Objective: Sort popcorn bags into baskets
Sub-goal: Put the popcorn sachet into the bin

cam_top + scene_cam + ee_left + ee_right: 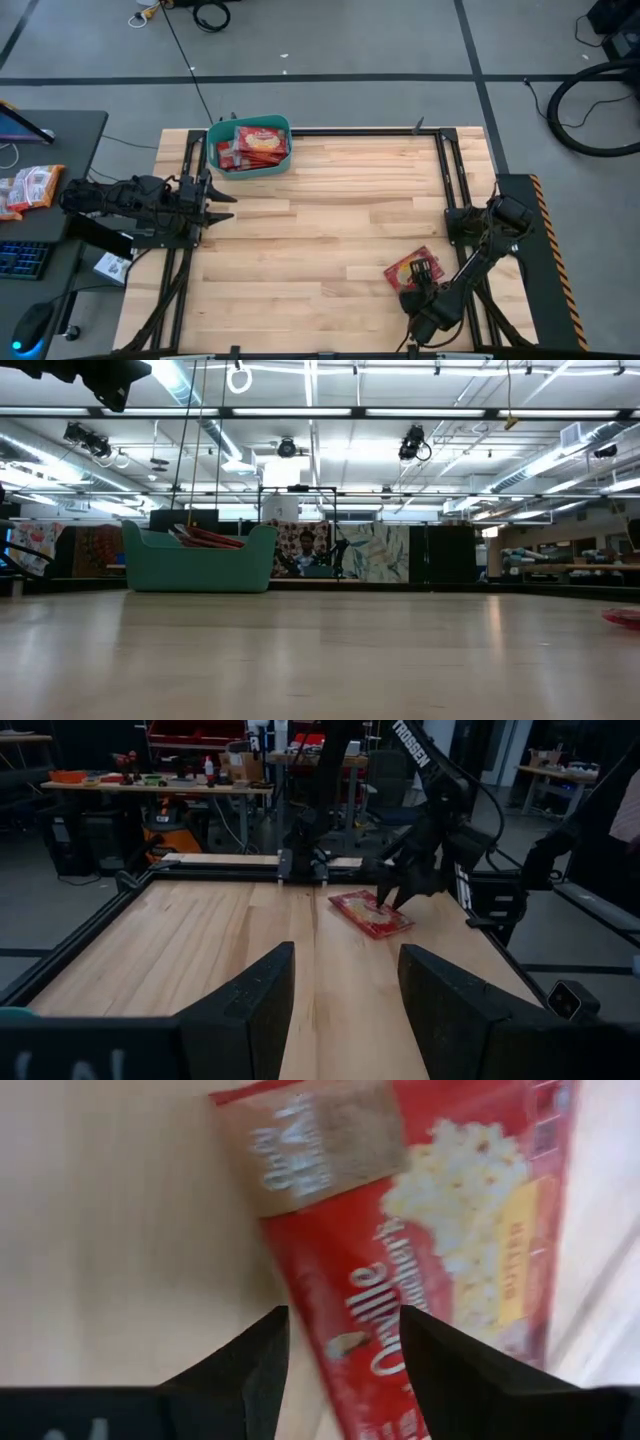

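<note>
High view: one popcorn bag (pixel 411 269) is lying flat on the wooden table (pixel 320 230), near the right front corner, well apart from the teal basket (pixel 249 146). The right gripper (pixel 419 289) is being held low over that bag's near edge; in the right wrist view the fingers (pixel 250 1365) are half open and closing just above the bag (pixel 420 1250), with one end of the packet showing between them, and nothing is being gripped. Whether the tips are touching the packet cannot be told. From the left wrist view the bag (pixel 371 912) is being seen flat on the boards with the right gripper (pixel 400 890) poised over it.

The basket is sitting at the table's back edge, left of centre, with several more red bags (pixel 255 145) piled inside; in the low view they are poking above its rim (pixel 200 565).

The left gripper (pixel 222 200) is being parked at the left edge, just in front of the basket, fingers (pixel 250 1010) partly open and holding nothing.
</note>
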Tool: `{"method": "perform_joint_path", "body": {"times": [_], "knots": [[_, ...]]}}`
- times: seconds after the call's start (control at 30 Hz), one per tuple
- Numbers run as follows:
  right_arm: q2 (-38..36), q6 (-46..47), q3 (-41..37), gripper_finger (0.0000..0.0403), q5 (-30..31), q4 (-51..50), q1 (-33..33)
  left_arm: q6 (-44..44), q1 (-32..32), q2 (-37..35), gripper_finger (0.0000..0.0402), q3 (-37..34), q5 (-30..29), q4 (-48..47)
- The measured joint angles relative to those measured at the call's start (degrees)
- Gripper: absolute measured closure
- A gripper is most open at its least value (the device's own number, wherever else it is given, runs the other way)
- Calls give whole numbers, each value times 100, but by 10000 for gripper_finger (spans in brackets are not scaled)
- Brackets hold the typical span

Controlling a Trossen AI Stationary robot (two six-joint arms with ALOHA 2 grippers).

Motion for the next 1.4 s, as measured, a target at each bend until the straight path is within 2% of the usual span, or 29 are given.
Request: {"method": "perform_joint_path", "body": {"times": [0.17, 0.47, 0.53, 0.7, 0.93, 1.27, 1.4], "knots": [[-1, 20, -175, 241, 120, 92, -16, 1, -1, 0, 219, 0, 1, 1], [-29, -20, -281, 372, 145, 445, -16, 7, 0, 0, 219, 0, -1, 1], [-31, -20, -216, 389, 245, 465, -26, 7, 0, 0, 219, 0, -1, 1], [-91, -67, 120, 388, 756, 413, -233, 11, 0, 267, 219, 0, 1, 11], [-101, -1010, 667, 390, 1404, 703, -983, 121, 0, 777, 219, 0, -1, 206], [-105, -2973, 1120, 390, 2217, 1973, -2300, 160, -2, 803, 219, 111, 1, 429], [-111, -3768, 1217, 389, 2362, 2641, -2835, 155, -1, 814, 219, 125, 3, 376]]}}
